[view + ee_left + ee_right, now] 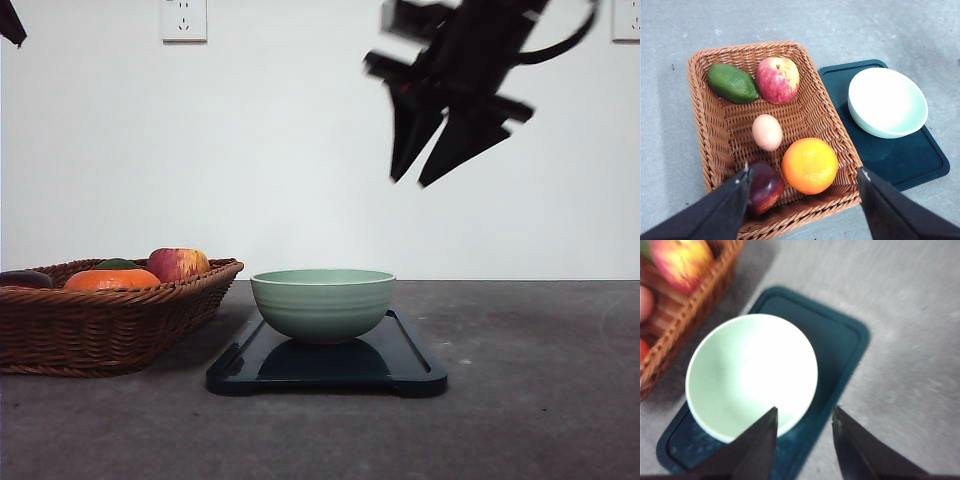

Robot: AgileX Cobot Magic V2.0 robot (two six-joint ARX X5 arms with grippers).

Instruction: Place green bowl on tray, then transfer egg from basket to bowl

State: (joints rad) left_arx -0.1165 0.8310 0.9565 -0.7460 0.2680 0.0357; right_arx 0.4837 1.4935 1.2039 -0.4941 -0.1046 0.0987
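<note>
Grey, matte worktop (540, 400) runs back to a plain white wall, with a socket plate (184, 19) at the upper left of the front frame. At centre sits the tray (415, 372), and the green bowl (322, 303) stands upright on it, near the tray's middle, so the first half of the task looks done. To the left of the tray, close beside it, is the basket (110, 325); I cannot tell whether their edges touch.

High in the upper right of the front frame hangs the right hand (435, 150), its two dark fingers spread and empty, well above the bowl. In its own wrist view the right hand (802, 422) looks straight down on the bowl (750, 375) and tray (840, 340), nothing between the fingers. That picture is blurred, which suggests the arm is moving.

The left wrist view looks down into the basket (702, 115). The egg (767, 132) lies near the middle of the weave, with an avocado (732, 83) and an apple (778, 79) above it in the frame, an orange (809, 165) to the lower right and a dark red fruit (765, 186) below. The left hand (802, 172) is released, fingers wide apart and empty, poised over the basket. That placing likely suits the next step: a descent onto the egg, which sits in a tight gap between the fruits.
</note>
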